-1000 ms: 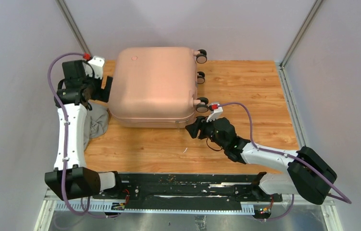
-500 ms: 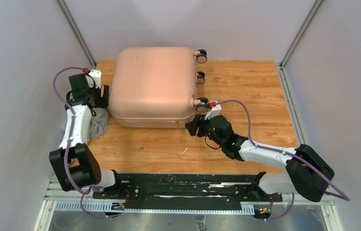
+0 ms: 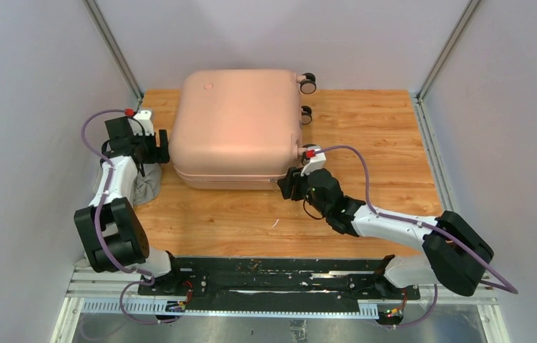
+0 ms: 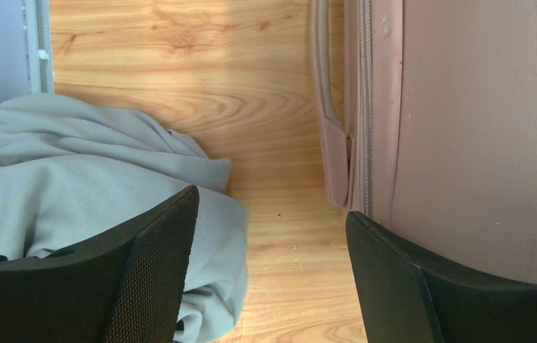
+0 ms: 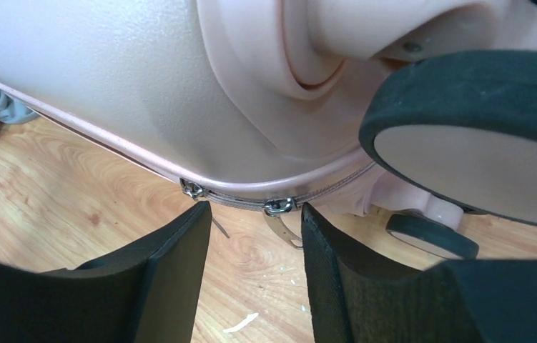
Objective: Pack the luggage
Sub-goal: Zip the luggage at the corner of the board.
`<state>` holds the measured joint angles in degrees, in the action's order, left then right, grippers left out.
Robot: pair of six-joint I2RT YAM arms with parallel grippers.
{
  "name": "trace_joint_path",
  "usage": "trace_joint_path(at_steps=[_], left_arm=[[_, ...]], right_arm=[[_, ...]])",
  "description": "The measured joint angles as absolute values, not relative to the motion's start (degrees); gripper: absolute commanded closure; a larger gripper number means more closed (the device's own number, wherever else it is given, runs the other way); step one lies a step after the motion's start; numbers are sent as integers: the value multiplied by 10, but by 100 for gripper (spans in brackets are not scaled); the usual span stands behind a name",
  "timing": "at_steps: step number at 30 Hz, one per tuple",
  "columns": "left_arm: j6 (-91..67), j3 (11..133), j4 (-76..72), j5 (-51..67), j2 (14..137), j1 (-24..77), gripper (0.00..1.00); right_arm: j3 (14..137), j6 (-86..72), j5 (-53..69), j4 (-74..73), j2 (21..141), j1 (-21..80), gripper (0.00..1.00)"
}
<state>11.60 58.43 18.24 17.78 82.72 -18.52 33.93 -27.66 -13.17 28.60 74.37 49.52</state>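
Observation:
The luggage (image 3: 240, 125) is a pale pink suitcase lying flat and closed at the back of the table, wheels (image 3: 308, 83) on its right. My left gripper (image 3: 158, 146) stands open at its left side, between a crumpled grey cloth (image 4: 72, 171) and the shell (image 4: 480, 128); the side handle (image 4: 322, 93) lies just ahead. My right gripper (image 3: 284, 187) is open at the near right corner. In the right wrist view two zipper sliders (image 5: 279, 207) sit on the seam right before the gripper (image 5: 256, 211), a metal pull tab (image 5: 284, 229) hanging between the tips, not pinched.
The grey cloth (image 3: 147, 182) lies on the wood by the left wall. Grey walls close the table on three sides. A big wheel (image 5: 465, 136) fills the right wrist view's upper right. Small white scraps (image 5: 240, 323) dot the wood.
The suitcase has slid slightly right and turned a little. My left gripper came nearer along its left side and its jaws narrowed. The right gripper crept up to the corner.

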Motion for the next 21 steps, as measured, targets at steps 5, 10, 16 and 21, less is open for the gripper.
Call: trace_joint_path(at_steps=[5, 10, 16, 21], left_arm=[[101, 571, 179, 192, 809, -186, 22], [95, 564, 179, 210, 792, -185, 23], [91, 550, 168, 214, 793, -185, 25], [91, 548, 165, 214, 798, -185, 26]], right_arm=[[339, -238, -94, 268, 736, 470, 50], [339, -206, -86, 247, 719, 446, 51], [339, -202, -79, 246, 721, 446, 53], [339, -214, -75, 248, 724, 446, 54]])
